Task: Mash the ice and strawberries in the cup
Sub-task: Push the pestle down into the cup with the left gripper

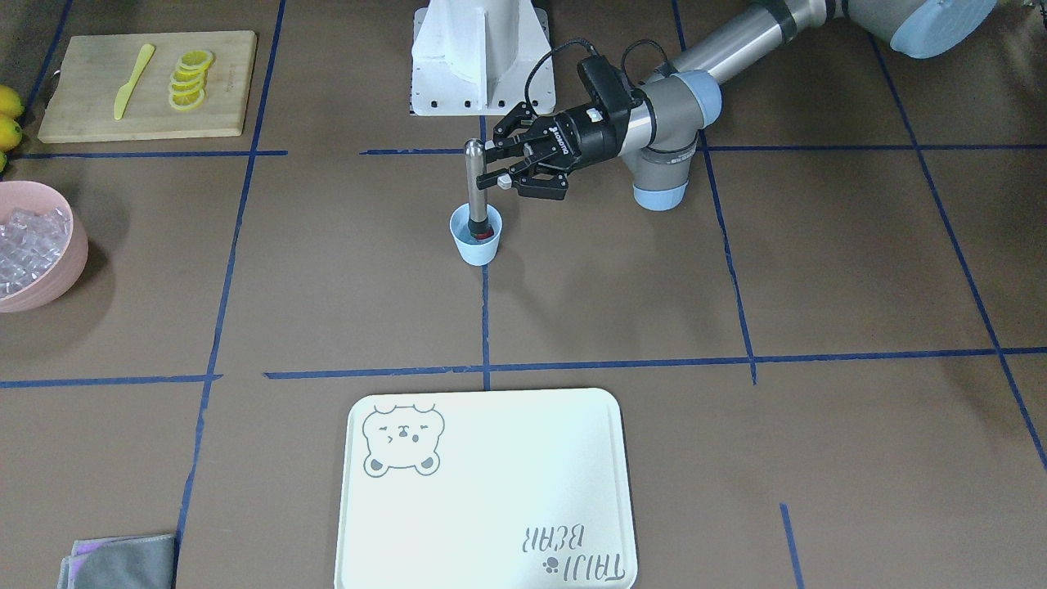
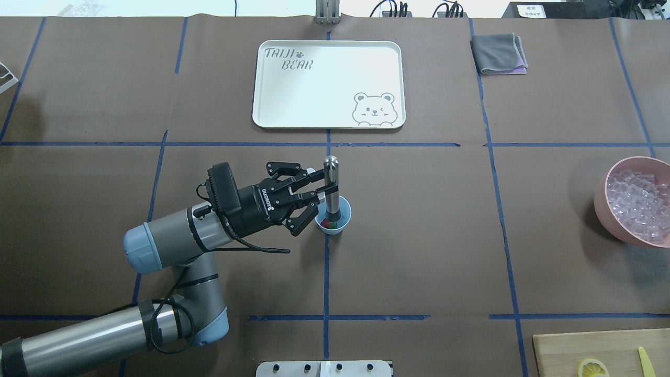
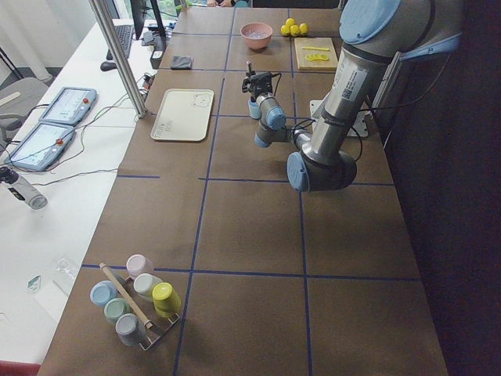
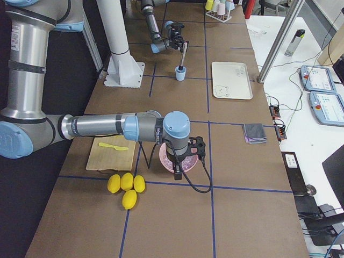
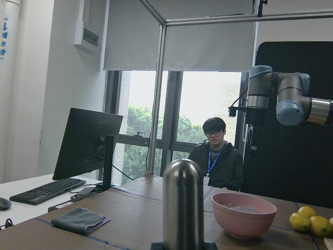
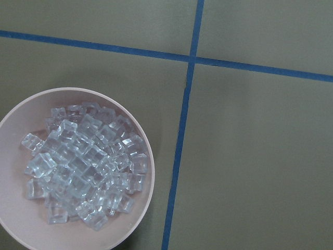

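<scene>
A small pale blue cup (image 1: 476,245) stands mid-counter (image 1: 327,286) on a blue tape line, with a red strawberry (image 2: 326,224) inside; nothing else in it can be made out. A steel muddler (image 1: 474,184) stands upright in the cup. The left arm reaches in low, wrist level, and the left gripper (image 1: 493,170) appears closed on the muddler's upper shaft from the side. The smooth, stiff steel looks slippery, so a firm, high grip suits it. The light, unbraced cup could tip or slide. At the counter's right end, the right gripper (image 4: 180,161) hangs over a pink bowl (image 2: 603,204) of ice cubes (image 6: 83,166); it is fully open.
</scene>
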Robot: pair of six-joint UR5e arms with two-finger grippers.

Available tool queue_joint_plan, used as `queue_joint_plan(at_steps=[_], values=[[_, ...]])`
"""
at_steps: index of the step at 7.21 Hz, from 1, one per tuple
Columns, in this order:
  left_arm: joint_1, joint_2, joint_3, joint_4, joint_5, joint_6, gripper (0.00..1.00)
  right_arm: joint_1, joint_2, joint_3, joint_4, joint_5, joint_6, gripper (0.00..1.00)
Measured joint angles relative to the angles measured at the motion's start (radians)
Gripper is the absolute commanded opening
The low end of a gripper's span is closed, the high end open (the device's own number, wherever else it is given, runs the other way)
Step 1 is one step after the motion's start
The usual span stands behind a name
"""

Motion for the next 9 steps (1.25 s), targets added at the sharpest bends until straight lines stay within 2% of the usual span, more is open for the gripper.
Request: queue_joint_plan(at_steps=[5, 9], values=[[0.021, -0.011, 0.054, -0.025, 0.031, 0.026, 0.00, 0.000, 0.000, 0.000, 0.000, 0.000, 0.000, 1.00], [-0.015, -0.018, -0.017, 0.007, 0.030, 0.008, 0.00, 0.000, 0.000, 0.000, 0.000, -0.001, 0.000, 1.00]])
